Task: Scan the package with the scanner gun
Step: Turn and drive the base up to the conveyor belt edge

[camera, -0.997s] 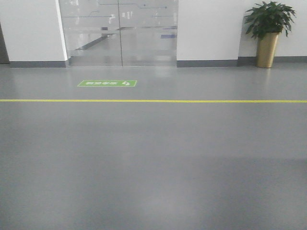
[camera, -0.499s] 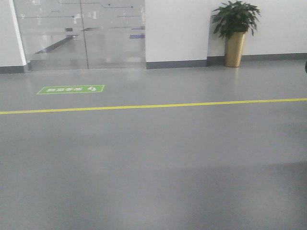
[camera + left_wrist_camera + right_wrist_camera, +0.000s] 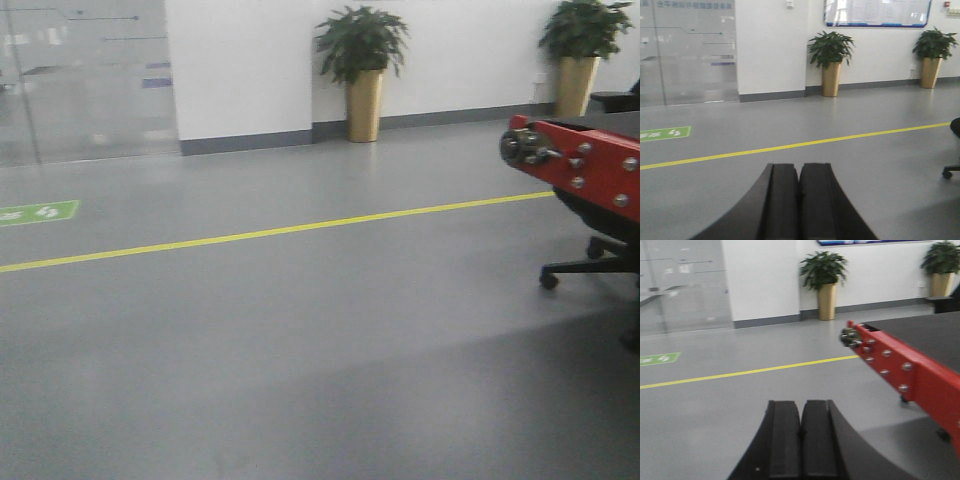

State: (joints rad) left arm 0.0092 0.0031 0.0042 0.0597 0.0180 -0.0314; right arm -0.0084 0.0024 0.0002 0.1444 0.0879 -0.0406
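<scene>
Conveyor (image 3: 910, 367) near rt end effector (image 3: 801, 410)

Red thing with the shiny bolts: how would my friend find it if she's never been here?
Start at the white wall with two potted plants, then follow the yellow line across the grey floor to the right. There the red frame juts in, in front of a black chair. It is the only red thing, dotted with silver bolts.

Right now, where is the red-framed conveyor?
The conveyor is at the front view's right edge, just above a black chair base, with a potted plant behind.
</scene>
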